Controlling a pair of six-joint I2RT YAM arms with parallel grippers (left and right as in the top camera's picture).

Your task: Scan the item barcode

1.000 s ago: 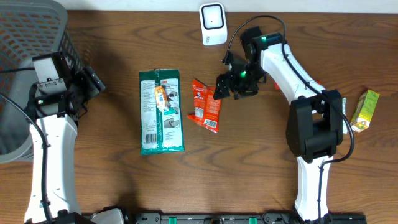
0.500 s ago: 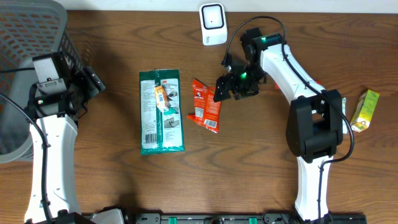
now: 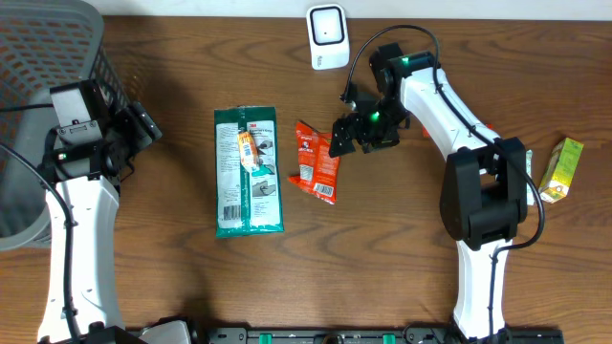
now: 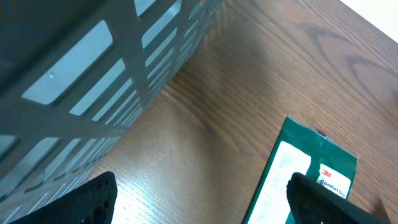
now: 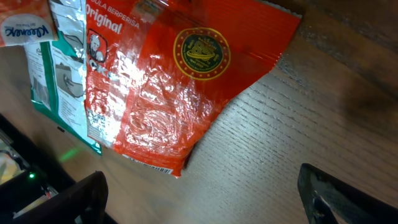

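Right gripper [image 5: 205,198], jaws spread wide, hangs just above the red packet [image 5: 168,93]. Left gripper [image 4: 202,205], likewise released, sits between basket [image 4: 93,74] and green pack [image 4: 298,180].

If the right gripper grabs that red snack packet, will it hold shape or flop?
The red packet looks crinkled and thin, so probably floppy and light. Its glossy foil may slip; pinching an edge seam seems safer.

You're looking at a shiny, crinkled red snack packet [image 3: 316,162] lying flat and slightly tilted mid-table [image 3: 382,248], printed face showing upward; the white scanner [image 3: 328,36] is sitting well apart at the far edge.
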